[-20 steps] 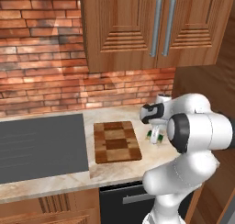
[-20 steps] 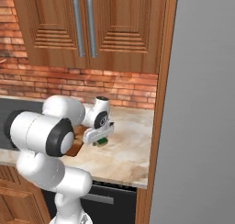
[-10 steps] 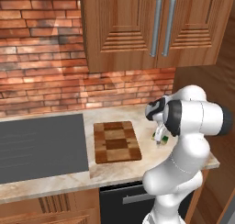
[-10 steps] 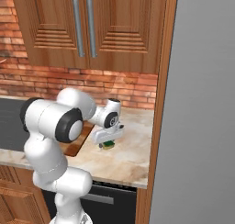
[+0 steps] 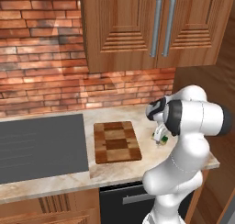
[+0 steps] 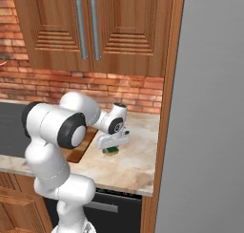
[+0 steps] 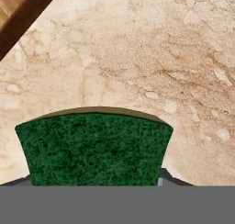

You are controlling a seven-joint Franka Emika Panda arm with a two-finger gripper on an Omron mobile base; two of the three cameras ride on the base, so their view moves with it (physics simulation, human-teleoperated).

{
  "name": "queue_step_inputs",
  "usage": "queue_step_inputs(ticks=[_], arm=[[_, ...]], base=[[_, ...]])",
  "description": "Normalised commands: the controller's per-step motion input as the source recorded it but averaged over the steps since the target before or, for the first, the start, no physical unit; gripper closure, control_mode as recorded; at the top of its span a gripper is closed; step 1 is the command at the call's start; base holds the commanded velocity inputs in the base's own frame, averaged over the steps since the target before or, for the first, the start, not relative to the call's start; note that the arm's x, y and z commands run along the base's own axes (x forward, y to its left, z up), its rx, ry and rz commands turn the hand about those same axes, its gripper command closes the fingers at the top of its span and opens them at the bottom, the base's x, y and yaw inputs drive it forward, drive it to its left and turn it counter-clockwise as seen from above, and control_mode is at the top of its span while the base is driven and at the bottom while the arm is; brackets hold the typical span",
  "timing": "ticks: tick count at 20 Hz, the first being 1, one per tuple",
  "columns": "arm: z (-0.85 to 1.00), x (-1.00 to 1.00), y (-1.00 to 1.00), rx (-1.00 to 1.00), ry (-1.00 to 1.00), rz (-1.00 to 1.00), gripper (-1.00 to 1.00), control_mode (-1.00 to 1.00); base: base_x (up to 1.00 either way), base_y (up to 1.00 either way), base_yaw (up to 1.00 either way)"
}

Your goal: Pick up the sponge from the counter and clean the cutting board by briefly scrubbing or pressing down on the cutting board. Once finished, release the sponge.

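Note:
The sponge [image 7: 94, 147], dark green on top, fills the space between my gripper's [image 7: 94, 179] fingertips [image 7: 167, 176], which press in on both its sides. It sits low over the beige counter [image 7: 160, 58]; whether it touches the stone is unclear. From the base views, the gripper [image 5: 160, 137] points down, shut on the sponge [image 5: 162, 140], a short way right of the checkered cutting board [image 5: 117, 142]. The right base view has the sponge [image 6: 112, 151] under the hand [image 6: 112, 146], with the board [image 6: 78, 148] mostly hidden behind my arm. A corner of the board [image 7: 13, 7] is at the hand view's upper left.
A dark grey cooktop [image 5: 41, 147] lies left of the board. Wooden wall cabinets [image 5: 137, 30] hang overhead against a brick wall [image 5: 41, 81]. A tall grey fridge panel [image 6: 205, 108] and wooden side wall bound the counter [image 6: 128, 165] on the right.
My arm's elbow has swung up and to the right while the hand stayed over the sponge. The sponge has shifted to the right along with the hand.

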Motion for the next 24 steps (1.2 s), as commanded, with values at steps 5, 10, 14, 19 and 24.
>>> queue_step_inputs(ticks=[5,10,14,19,24], arm=[[0.0,-0.39,0.05,0.0,-0.09,-0.13,-1.0,-1.0],[0.19,-0.19,0.18,0.0,-0.19,-0.23,-1.0,-1.0],[0.42,0.0,0.2,0.0,-0.31,-0.23,-1.0,-1.0],[0.42,-0.02,0.09,0.0,-0.26,-0.2,-1.0,-1.0],[0.31,-0.05,0.06,0.0,-0.19,-0.21,-1.0,-1.0]], base=[[0.0,0.0,0.0],[0.0,0.0,0.0],[0.0,0.0,0.0],[0.0,0.0,0.0],[0.0,0.0,0.0]])
